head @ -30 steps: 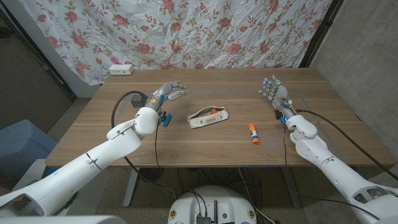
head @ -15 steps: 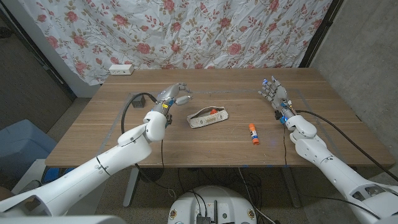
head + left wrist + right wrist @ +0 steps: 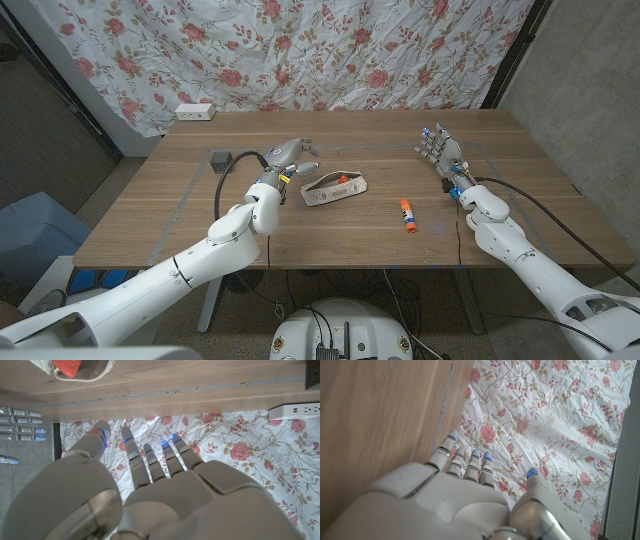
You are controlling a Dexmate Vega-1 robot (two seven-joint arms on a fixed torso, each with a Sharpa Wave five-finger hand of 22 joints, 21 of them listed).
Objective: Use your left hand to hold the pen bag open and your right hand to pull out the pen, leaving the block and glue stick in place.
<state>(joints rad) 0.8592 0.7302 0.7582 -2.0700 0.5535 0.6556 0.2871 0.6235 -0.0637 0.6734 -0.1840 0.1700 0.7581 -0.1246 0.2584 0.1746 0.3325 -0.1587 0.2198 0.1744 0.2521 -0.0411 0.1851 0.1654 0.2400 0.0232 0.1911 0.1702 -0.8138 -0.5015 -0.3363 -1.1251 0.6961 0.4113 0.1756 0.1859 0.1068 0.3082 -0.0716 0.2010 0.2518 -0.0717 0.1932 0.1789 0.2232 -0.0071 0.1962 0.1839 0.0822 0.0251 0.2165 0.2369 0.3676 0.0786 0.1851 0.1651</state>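
The left hand (image 3: 290,155) hovers just beside the pen bag (image 3: 336,187), fingers spread, grasping nothing. The right hand (image 3: 441,152), also released, waits well apart from the bag on the counter (image 3: 150,215).

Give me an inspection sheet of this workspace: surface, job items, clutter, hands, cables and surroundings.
Surface: wooden table, faint taped outline.
Job's things: pen bag lies mid-table, open, something orange inside; glue stick lies on the table to its right, outside the bag.
Clutter: white power strip at the far left corner; small black box.
Hands: left hand open, close beside the bag; right hand open, apart, holding nothing.
Cables: black cable by the left wrist.
Surroundings: floral curtain behind.
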